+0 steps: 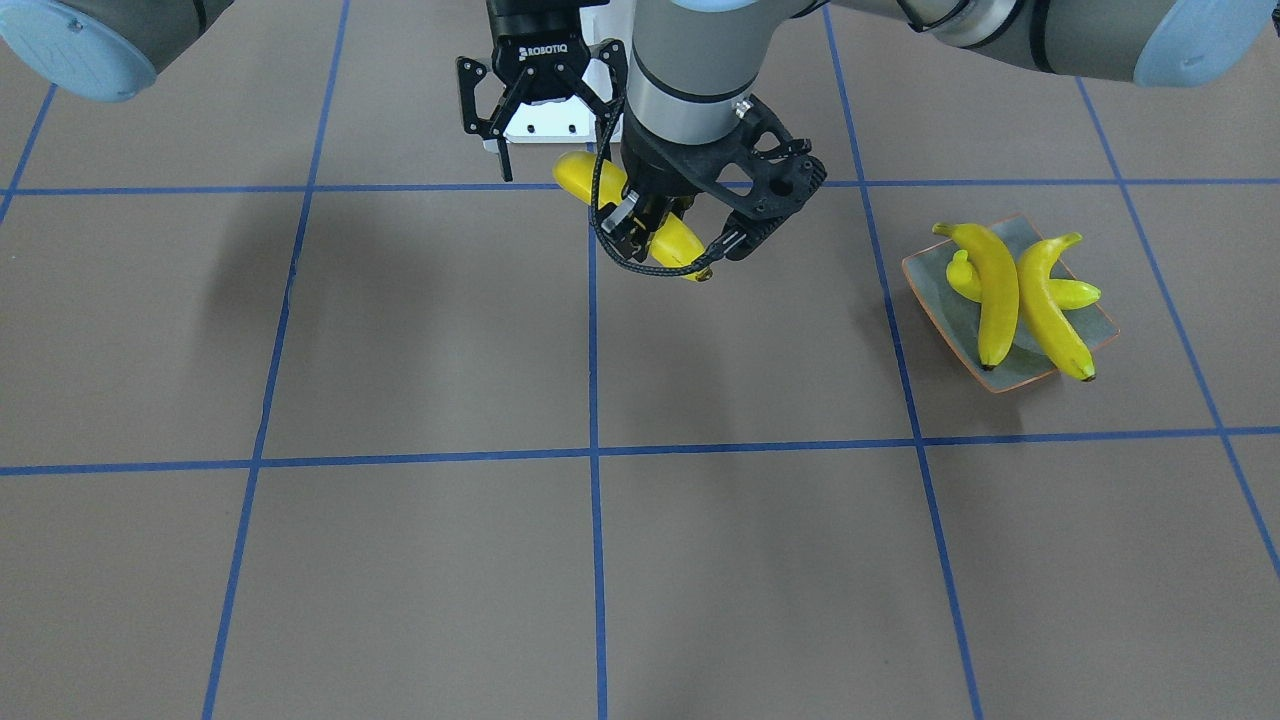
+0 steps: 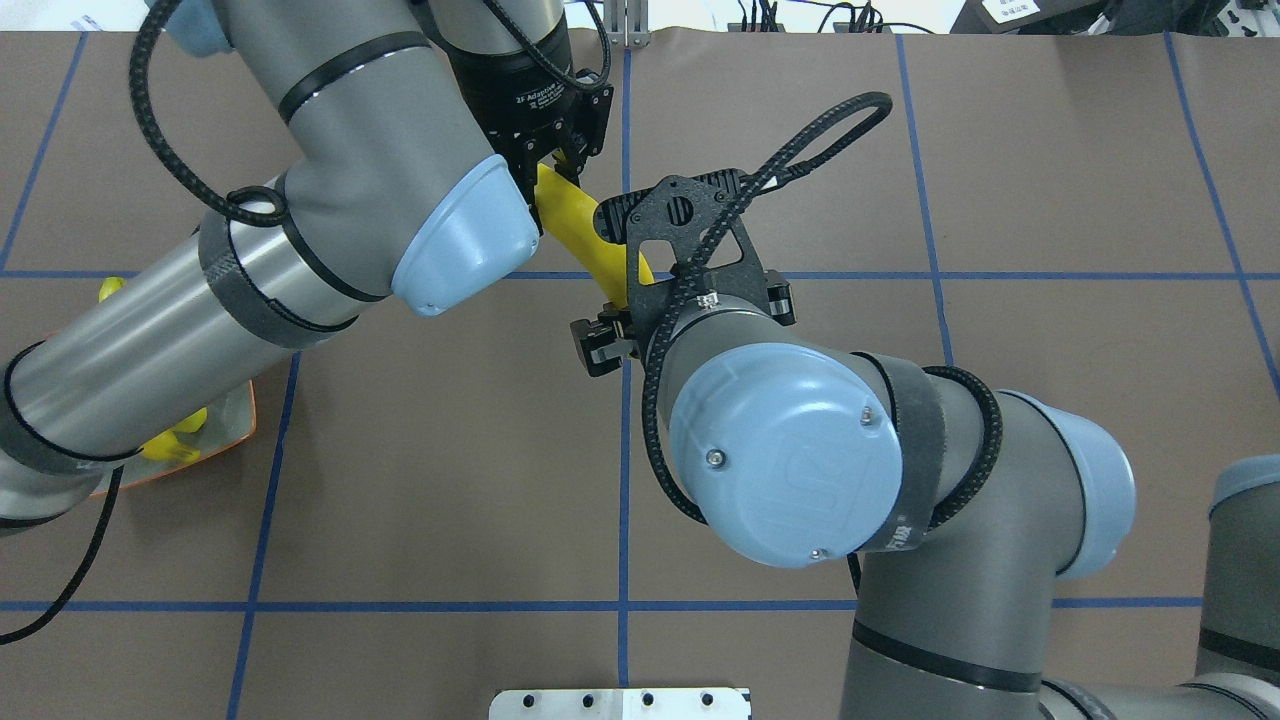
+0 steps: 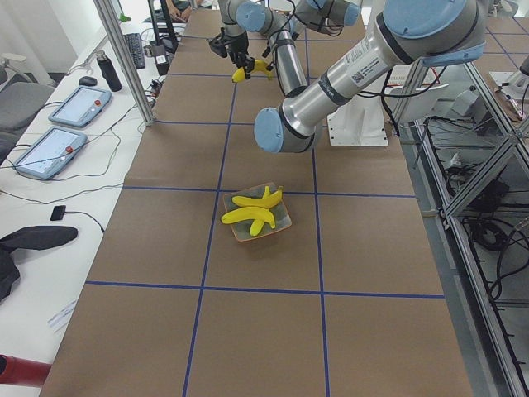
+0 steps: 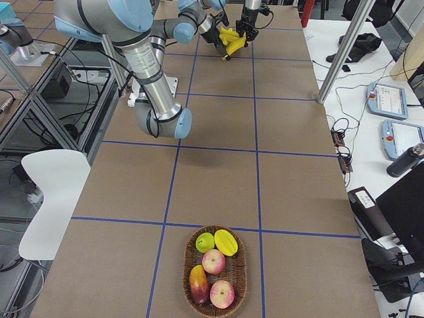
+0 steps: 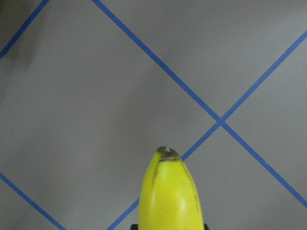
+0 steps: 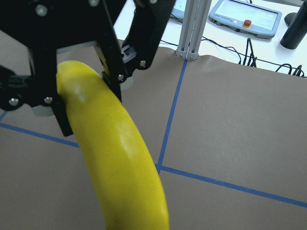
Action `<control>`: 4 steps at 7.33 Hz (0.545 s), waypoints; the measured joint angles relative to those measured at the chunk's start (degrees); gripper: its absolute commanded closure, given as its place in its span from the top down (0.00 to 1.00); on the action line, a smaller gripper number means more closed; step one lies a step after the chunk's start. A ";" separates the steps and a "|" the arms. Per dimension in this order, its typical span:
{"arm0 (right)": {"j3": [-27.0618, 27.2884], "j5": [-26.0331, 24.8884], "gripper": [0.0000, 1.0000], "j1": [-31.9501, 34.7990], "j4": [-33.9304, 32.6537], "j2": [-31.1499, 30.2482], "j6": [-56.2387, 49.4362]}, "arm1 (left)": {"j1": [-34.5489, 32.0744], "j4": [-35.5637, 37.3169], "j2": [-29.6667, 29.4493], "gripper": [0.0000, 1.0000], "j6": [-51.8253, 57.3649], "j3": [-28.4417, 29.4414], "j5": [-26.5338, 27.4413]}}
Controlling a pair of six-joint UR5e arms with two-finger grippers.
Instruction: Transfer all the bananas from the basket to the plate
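Observation:
One deep yellow banana [image 1: 580, 175] hangs in the air over the table's middle. My left gripper [image 1: 648, 228] points down and is shut on it, and the dark tip sticks out below in the left wrist view [image 5: 170, 196]. My right gripper [image 1: 553, 140] is open, its fingers spread around the banana's other end without holding it. The right wrist view shows the banana [image 6: 115, 158] running up to the left gripper's fingers [image 6: 111, 76]. The grey-green plate [image 1: 950, 318] holds three bananas: two curved ones [image 1: 998, 295] [image 1: 1050, 305] across a paler one [image 1: 1075, 293].
A wicker basket [image 4: 237, 291] at the table's right end holds several apples and other fruit, no bananas. In the overhead view the left arm covers most of the plate [image 2: 235, 430]. Blue tape lines cross the brown table.

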 measured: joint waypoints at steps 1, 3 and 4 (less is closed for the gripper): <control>2.98 0.97 1.00 0.20 0.00 -2.43 -0.33 | -0.21 0.03 2.04 0.00 1.10 -2.35 0.01; 6.87 2.75 1.00 0.78 0.04 -6.33 -0.58 | -2.18 0.16 10.82 0.00 7.95 -11.15 0.01; 7.48 3.56 1.00 1.44 0.03 -7.61 -0.64 | -3.94 0.67 15.76 0.00 13.78 -15.42 0.01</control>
